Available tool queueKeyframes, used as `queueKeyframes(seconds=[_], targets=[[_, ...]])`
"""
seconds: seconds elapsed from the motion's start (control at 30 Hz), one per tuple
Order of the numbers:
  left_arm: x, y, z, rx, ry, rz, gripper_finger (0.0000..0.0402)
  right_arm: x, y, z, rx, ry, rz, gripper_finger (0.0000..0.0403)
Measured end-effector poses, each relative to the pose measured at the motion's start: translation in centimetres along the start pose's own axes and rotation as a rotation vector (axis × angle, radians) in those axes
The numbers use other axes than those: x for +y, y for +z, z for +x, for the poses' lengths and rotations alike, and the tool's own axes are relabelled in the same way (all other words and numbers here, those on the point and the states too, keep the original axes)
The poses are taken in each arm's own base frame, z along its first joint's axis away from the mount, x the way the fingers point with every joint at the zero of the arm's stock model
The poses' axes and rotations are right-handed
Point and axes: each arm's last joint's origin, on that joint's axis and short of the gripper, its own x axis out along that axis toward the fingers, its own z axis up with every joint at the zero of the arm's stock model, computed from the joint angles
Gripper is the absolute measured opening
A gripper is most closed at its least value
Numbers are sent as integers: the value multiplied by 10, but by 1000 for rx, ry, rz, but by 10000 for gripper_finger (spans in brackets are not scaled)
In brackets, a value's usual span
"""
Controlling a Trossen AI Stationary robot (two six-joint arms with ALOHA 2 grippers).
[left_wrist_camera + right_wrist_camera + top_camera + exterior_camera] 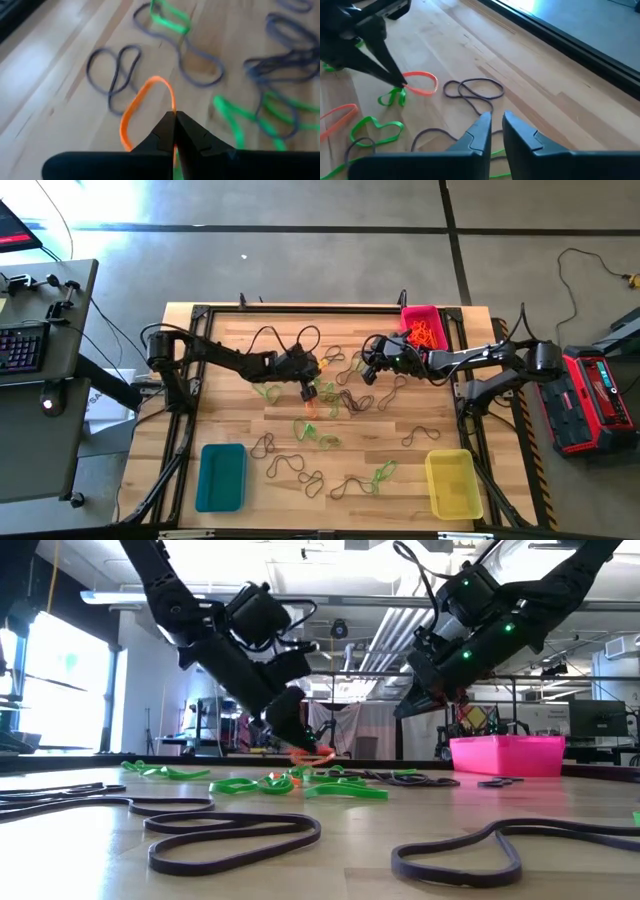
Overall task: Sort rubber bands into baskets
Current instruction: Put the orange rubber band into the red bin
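- The left claw pinches a thin, floppy orange band over the wooden counter.
- The right claw is spread a little, holding nothing.
- Pink basket is smooth plastic.

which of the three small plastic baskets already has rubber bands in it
The pink-red rectangular plastic basket at the table's far edge, beside the right arm: it holds a heap of orange rubber bands. The teal basket and the yellow basket show nothing inside.

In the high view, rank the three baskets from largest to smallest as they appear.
1. Teal basket and yellow basket: they look alike, so no ranking between them.
2. Pink basket: looks smallest, though its rubber bands and the right arm hide part of it.
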Motion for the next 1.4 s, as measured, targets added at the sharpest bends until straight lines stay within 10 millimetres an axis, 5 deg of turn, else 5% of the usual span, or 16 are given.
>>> queueKeyframes(seconds=[0.5, 0.77, 0.97, 1.4], targets=[[-8, 38, -38, -146, -168, -33, 0, 8, 3, -1, -37, 87, -77, 42], [-3, 50, -37, -246, -349, -259, 0, 37, 4, -10, -103, 319, -284, 105], [-6, 53, -38, -261, -410, -304, 0, 59, 5, -21, -234, 243, -527, 138], [-7, 59, -41, -313, -492, -318, 0, 73, 9, -30, -343, 199, -610, 111]])
